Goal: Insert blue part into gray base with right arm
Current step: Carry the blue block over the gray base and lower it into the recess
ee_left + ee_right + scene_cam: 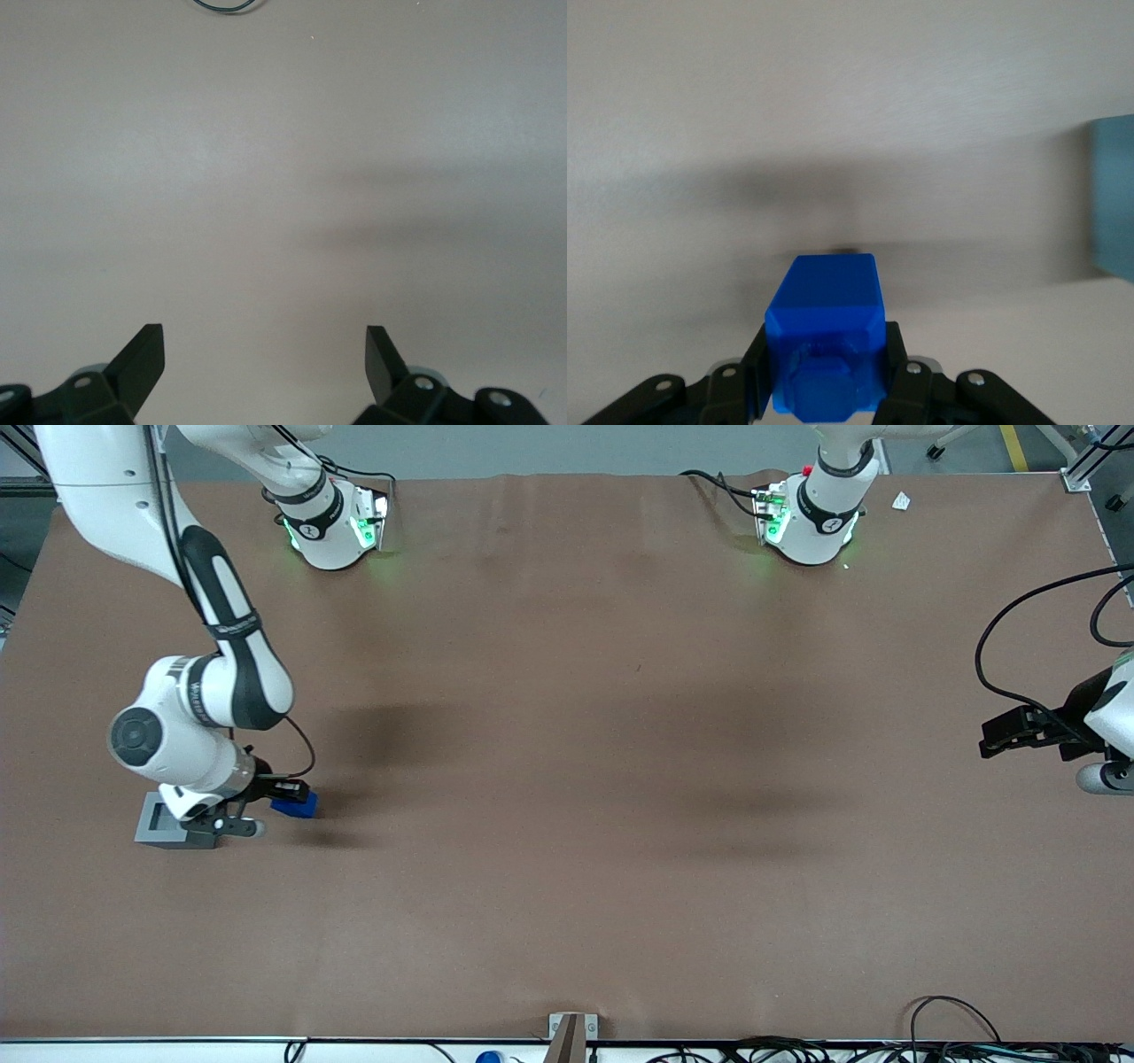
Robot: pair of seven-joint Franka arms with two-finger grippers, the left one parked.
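Gray plastic forms the cube-like gray base (166, 821), which sits on the brown counter (567, 797) toward the working arm's end, its square socket facing up and partly covered by the right arm (190, 717). Just beside it, slightly farther from the front camera, the pincer (282, 795) is clenched on the blue part (297, 804). In the wrist view the black fingers (755, 372) press the blue part's (826, 332) two sides.
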